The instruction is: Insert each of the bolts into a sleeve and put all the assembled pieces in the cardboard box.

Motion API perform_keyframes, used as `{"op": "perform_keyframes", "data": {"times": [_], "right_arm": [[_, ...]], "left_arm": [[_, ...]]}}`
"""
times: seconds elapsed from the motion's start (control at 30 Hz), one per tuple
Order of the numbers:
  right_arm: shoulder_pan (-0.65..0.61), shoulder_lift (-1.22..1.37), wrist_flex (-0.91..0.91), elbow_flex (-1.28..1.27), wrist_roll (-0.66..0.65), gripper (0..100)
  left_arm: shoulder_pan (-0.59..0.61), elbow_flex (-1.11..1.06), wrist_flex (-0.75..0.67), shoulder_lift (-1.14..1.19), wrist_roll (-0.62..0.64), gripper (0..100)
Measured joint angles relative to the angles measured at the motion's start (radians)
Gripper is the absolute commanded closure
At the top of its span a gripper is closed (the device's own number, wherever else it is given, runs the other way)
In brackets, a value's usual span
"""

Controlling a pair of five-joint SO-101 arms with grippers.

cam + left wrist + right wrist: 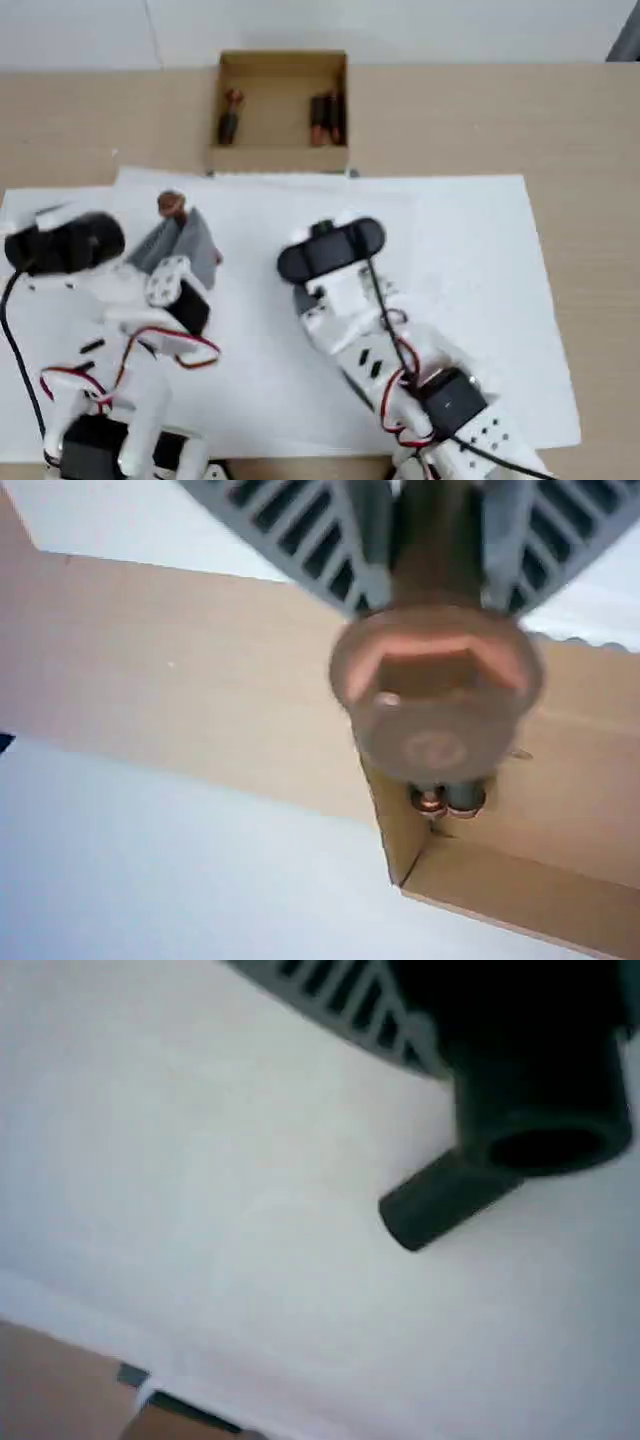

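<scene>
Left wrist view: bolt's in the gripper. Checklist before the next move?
1. Bolt clamped in left gripper: ok.
2. Sleeve in right gripper, open end off the paper: ok.
3. Bolt lined up with sleeve: not ok; the high view shows the arms apart.
4. Cardboard box has room between the pieces inside: ok.
5. Dark cylinder on the paper is a spare sleeve: cannot tell.

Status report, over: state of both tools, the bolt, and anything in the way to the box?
Left tool shut on bolt, short of cardboard box. Right tool: grip unclear, black sleeve by it. Path to box looks free.
</scene>
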State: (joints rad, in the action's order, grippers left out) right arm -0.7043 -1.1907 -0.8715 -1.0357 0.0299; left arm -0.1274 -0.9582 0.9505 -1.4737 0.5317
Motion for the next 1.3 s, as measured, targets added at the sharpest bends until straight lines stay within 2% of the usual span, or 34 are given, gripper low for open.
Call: {"op": "perform_keyframes", "data": {"times": [0.23, 0.4, 0.6, 0.83, 1.0, 1.3], "right_arm": [[-0.037, 0.000, 0.153, -0.075, -0.097, 99.5], [-0.037, -0.006, 0.255, -0.153, -0.118, 99.5], [-0.040, -0.198, 0.365, -0.338, -0.170, 99.5], [-0.040, -0.571, 0.391, -0.600, -0.296, 99.5], [-0.058, -0.585, 0.427, -0.631, -0.305, 99.5], [-0.058, -0.595, 0.459, -0.634, -0.313, 99.5]], "left_arm": [[-0.002, -0.163, -0.081, -0.101, 0.080, 99], [-0.064, -0.238, -0.132, -0.143, 0.133, 99], [-0.112, -0.281, -0.144, -0.176, 0.195, 99], [-0.112, -0.361, -0.167, -0.235, 0.199, 99], [-0.117, -0.442, -0.229, -0.307, 0.199, 99], [-0.170, -0.453, -0.230, -0.330, 0.212, 99]]}}
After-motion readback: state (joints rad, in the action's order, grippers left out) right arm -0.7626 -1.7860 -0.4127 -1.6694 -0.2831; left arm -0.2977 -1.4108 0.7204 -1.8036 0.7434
